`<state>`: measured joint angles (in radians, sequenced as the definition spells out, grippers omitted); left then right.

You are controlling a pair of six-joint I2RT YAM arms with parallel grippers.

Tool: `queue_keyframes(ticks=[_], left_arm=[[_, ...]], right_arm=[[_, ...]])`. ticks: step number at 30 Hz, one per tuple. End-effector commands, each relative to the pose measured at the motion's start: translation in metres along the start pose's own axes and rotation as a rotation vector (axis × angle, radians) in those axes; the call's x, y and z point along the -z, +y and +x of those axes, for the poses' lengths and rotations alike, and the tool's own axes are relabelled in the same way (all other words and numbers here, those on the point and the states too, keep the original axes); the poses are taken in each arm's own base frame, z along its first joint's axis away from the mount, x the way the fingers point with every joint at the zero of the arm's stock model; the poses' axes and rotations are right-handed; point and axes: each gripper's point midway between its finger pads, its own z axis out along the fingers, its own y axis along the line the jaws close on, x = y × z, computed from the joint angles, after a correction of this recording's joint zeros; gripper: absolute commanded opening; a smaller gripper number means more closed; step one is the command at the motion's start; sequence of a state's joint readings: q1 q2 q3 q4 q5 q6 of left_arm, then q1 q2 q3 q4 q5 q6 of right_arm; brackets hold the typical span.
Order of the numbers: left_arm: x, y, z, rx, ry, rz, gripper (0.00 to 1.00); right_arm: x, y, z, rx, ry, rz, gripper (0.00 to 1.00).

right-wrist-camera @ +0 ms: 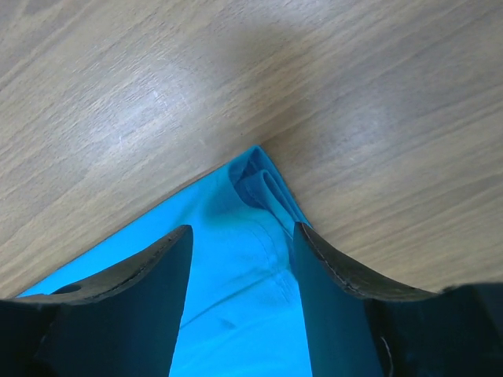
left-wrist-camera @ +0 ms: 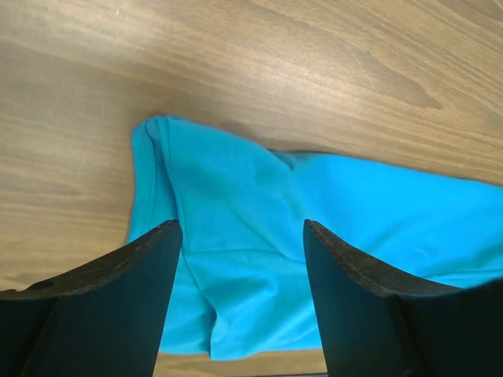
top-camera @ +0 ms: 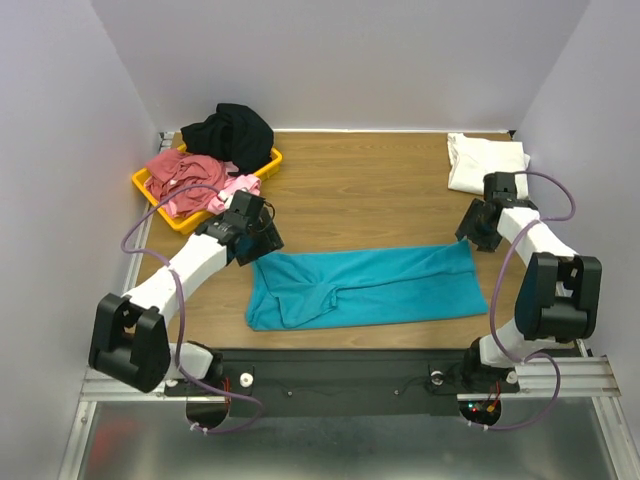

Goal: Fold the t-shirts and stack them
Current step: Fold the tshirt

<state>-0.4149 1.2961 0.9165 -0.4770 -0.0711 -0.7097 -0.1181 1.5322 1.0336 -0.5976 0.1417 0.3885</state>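
The teal t-shirt lies folded into a long strip across the near middle of the wooden table. My left gripper hangs open over its far left corner; the left wrist view shows the cloth between the spread fingers. My right gripper hangs open over its far right corner, where the cloth ends in a folded hem tip. Neither holds anything. A folded white t-shirt lies at the far right. The black t-shirt, dusty red t-shirt and pink t-shirt sit in the tray.
A yellow plastic tray stands at the far left with the heaped shirts. Pale walls close the table on three sides. The arm bases and a metal rail run along the near edge.
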Motion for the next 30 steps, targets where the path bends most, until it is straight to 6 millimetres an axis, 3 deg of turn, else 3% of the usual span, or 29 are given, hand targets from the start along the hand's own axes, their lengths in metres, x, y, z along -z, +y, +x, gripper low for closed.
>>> queue_keyframes(ticks=[1,17,21,24,30], left_arm=[[-0.006,-0.005,-0.017,-0.053,-0.048,0.000,0.72],[-0.042,0.013,0.001,-0.071,0.005,-0.076,0.68],[-0.048,0.017,0.002,-0.082,0.015,-0.096,0.57],[-0.052,0.021,0.005,-0.086,0.022,-0.110,0.50],[-0.064,0.027,0.011,-0.091,0.038,-0.122,0.26]], right_arm=[[0.000,0.017,-0.031,-0.022,-0.077,-0.057,0.59],[-0.030,0.011,-0.018,-0.031,-0.010,-0.016,0.52],[-0.035,0.010,-0.019,-0.032,-0.002,-0.011,0.44],[-0.034,0.006,-0.019,-0.041,-0.009,0.005,0.19],[-0.037,-0.003,-0.013,-0.051,0.001,0.032,0.08]])
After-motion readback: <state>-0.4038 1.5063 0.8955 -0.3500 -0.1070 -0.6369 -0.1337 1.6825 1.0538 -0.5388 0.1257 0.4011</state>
